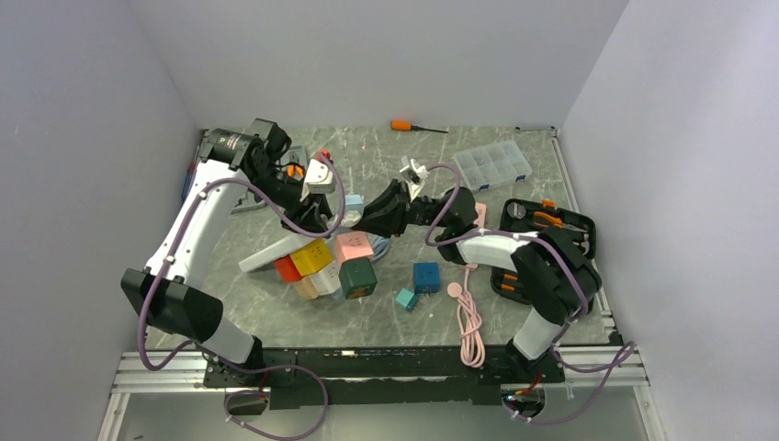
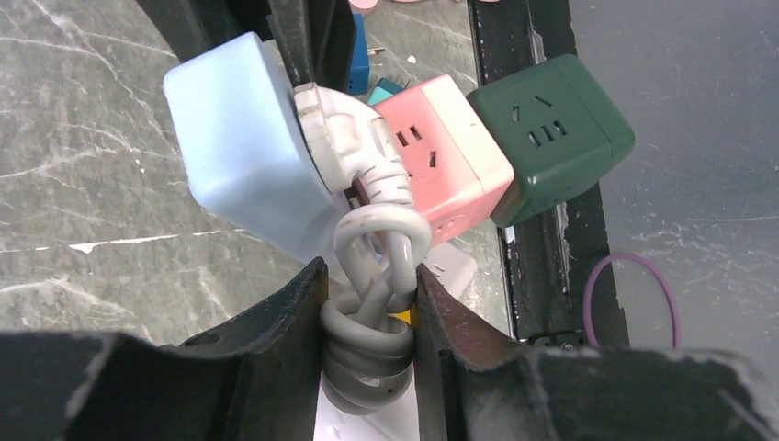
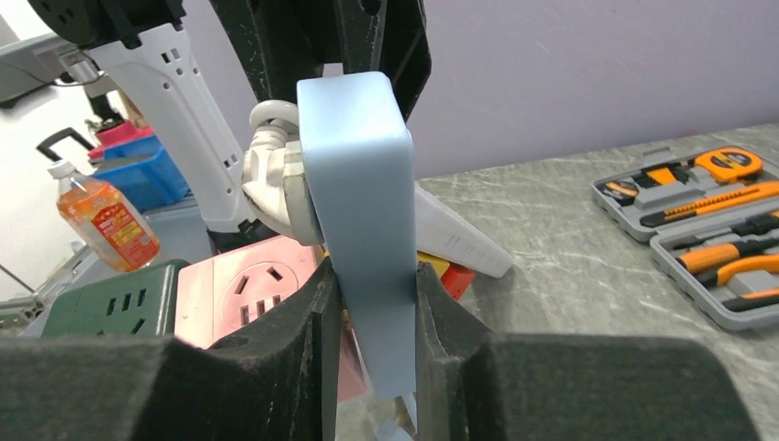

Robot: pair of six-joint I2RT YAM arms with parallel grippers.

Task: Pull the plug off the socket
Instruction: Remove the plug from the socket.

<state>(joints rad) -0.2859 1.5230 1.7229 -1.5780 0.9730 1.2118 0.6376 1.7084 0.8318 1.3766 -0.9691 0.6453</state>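
A light blue socket block [image 3: 363,184] is held up off the table, and my right gripper [image 3: 372,312] is shut on its lower end. A white plug [image 2: 340,138] sits against the block's side face [image 2: 243,147], still seated in it. The plug's grey-white cord [image 2: 372,322] is bundled in coils, and my left gripper [image 2: 370,303] is shut on that bundle just below the plug. In the top view the two grippers meet at mid-table, left [image 1: 317,213] and right [image 1: 360,219], with the block [image 1: 354,201] between them.
Under the grippers lie a pink socket cube [image 2: 445,156], a green one [image 2: 551,133], yellow and red ones and a white power strip [image 3: 459,241]. A blue cube [image 1: 426,276], a pink cable [image 1: 470,322], an open tool case [image 1: 548,230], a clear organiser box [image 1: 493,165] and a screwdriver [image 1: 404,126] lie to the right and back.
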